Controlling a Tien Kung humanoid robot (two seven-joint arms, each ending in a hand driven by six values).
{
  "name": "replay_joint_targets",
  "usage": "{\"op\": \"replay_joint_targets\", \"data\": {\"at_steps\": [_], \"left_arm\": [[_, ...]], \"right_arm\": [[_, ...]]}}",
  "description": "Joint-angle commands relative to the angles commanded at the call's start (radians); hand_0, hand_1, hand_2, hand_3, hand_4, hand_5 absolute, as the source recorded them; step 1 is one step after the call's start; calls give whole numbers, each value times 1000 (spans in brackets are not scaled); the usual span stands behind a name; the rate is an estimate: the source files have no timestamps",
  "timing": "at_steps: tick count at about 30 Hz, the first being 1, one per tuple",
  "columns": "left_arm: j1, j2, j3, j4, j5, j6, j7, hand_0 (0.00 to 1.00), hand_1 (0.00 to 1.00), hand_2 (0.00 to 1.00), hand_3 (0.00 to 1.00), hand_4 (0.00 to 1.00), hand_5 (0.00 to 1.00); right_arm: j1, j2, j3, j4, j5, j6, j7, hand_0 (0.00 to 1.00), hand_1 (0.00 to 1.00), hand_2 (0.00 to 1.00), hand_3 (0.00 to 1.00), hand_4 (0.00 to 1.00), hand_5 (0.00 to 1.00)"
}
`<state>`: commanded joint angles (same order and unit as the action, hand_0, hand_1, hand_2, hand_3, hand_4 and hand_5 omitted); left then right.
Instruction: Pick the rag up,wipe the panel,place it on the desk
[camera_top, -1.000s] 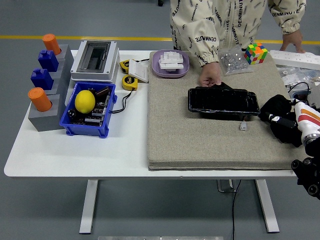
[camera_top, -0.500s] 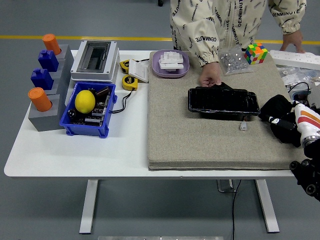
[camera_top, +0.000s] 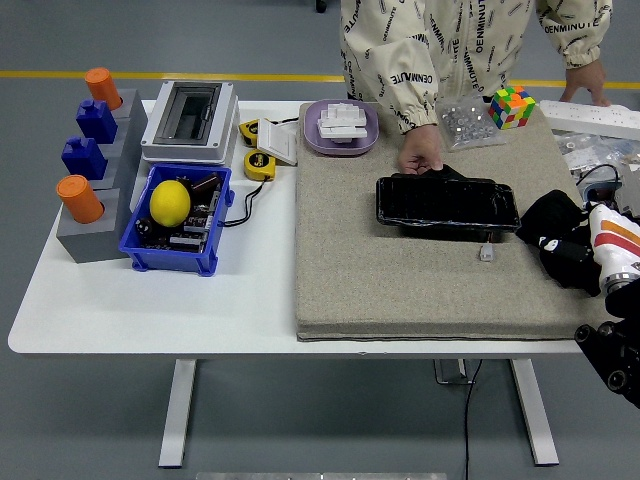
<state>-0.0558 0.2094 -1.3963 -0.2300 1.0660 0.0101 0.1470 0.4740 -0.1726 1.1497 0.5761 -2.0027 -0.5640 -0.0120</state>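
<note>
- Black panel (camera_top: 447, 203) lies flat on the tan mat (camera_top: 400, 280), centre-right of frame, long side running left-right.
- Person's hand (camera_top: 421, 155) sits at panel's upper-left corner, fingers on its far edge, pinning a bit of black material there.
- Rag (camera_top: 550, 215): dark bunched cloth at right side of mat, just right of the panel's right end, near frame's right edge.
- Right hand (camera_top: 572, 252) enters from right edge, black fingers curled down on/around the rag; white-orange wrist segment behind it. Looks like it's gripping the cloth, tho black on black so finger detail is hard to read.
- Small white bit (camera_top: 486, 254) on mat just below panel's lower-right corner, w/ thin wire leading up to it.
- Upper right: coloured puzzle cube (camera_top: 511, 106) and clear bag of small parts (camera_top: 464, 123) on mat's far edge.
- Purple tray (camera_top: 341, 127) w/ white pieces at mat's upper-left corner.
- Left of frame, on white table (camera_top: 150, 310): blue bin (camera_top: 178, 222) holding a yellow lemon (camera_top: 170, 202), grey box w/ clear lid (camera_top: 189, 121) above it, grey block rack (camera_top: 95, 190) w/ orange and blue pegs far left.
</note>
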Motion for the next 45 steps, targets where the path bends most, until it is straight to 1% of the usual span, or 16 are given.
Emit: {"op": "replay_joint_targets", "data": {"at_steps": [4,5,10,11,16,17,22,29,36,45], "left_arm": [[1,1,1,0,-1,0,0,604,636,635,561,630,447],[1,1,1,0,-1,0,0,603,636,636,561,628,445],[3,1,2,0,-1,0,0,603,636,636,561,628,445],[3,1,2,0,-1,0,0,604,636,636,561,630,448],[4,2,3,0,0,0,0,604,636,636,561,630,448],[4,2,3,0,0,0,0,603,636,636,561,628,445],[3,1,0,-1,2,0,0,603,636,636,561,628,445],[3,0,-12,-1,9,1,0,603,636,636,561,629,445],[4,-1,-20,-1,12,1,0,604,636,636,561,630,449],[3,-1,-25,-1,15,1,0,603,636,636,562,630,447]], "right_arm": [[-2,1,1,-2,-18,-11,-12,413,496,529,512,914,402],[-2,1,1,-3,-20,-13,-14,362,463,501,496,859,358],[-4,2,2,-5,-41,-24,-28,362,463,501,496,859,358],[-5,2,1,-5,-44,-25,-29,317,437,477,491,945,188],[-7,0,2,-3,-58,-33,-40,317,437,477,491,945,188],[-7,-1,2,-1,-62,-36,-43,298,426,466,484,956,141],[-5,-10,6,14,-75,-37,-55,298,426,466,484,956,141],[3,-40,20,52,-94,-36,-74,286,417,459,478,970,129],[6,-63,29,86,-108,-32,-95,291,415,454,472,960,115],[10,-80,38,121,-124,-27,-120,295,414,452,472,946,93]]}}
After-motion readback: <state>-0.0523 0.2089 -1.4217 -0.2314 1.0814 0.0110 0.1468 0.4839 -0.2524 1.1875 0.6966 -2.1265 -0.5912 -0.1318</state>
